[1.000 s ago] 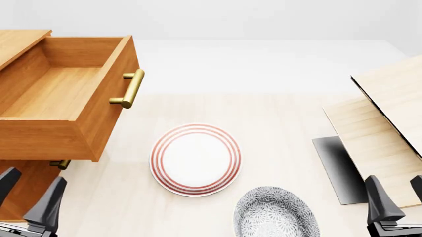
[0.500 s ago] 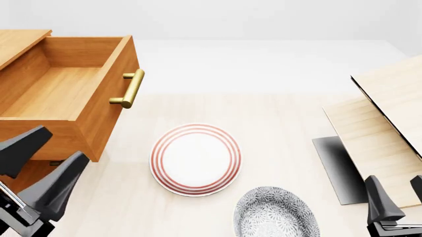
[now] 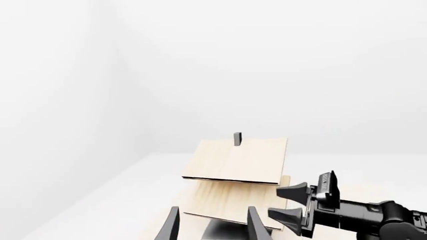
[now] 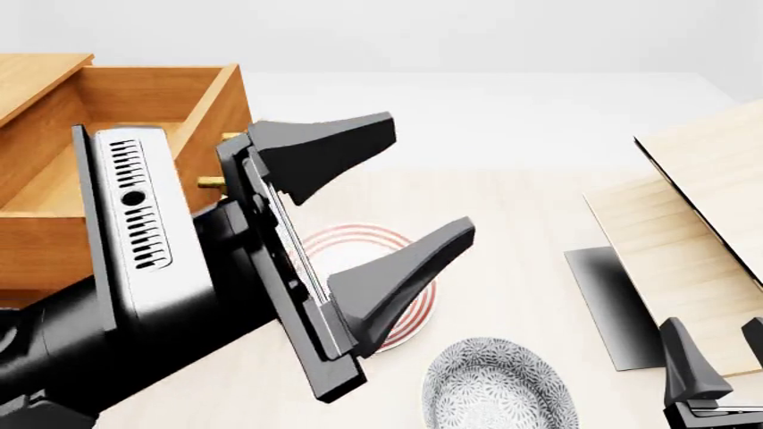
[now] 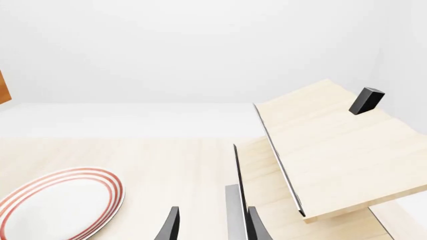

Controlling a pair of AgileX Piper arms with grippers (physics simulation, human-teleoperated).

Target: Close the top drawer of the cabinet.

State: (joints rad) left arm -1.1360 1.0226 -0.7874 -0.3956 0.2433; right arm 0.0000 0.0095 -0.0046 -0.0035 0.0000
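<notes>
Here, far left: the cabinet (image 4: 30, 76), orange-brown wood, with the top drawer (image 4: 179, 89) pulled well out toward the table's middle. Inside of the drawer bare as far as visible. Its brass handle (image 4: 217, 181) mostly hidden behind the arm; only a small bit shows.

The left gripper (image 4: 399, 192) is raised high and close to the front camera, looming large, pointing rightward across the table. Jaws spread wide, nothing between them. One finger passes in front of the drawer's front corner, but contact cannot be judged. The arm's grey housing covers much of the drawer's near side.

Beneath that gripper, mid-table: a white plate with red rings (image 4: 412, 299), partly covered by the lower finger. Just right of it at the near edge, a grey patterned plate (image 4: 501, 389).

Further right: pale slanted wooden furniture (image 4: 685, 241) with a black edge, a dark grey mat (image 4: 608, 304) under it. A small black block (image 5: 365, 100) sits on its top panel.

Far right, low corner: the right gripper (image 4: 713, 362), fingertips only, parted, empty, near the pale furniture. In the left wrist view it shows beside that furniture.
</notes>
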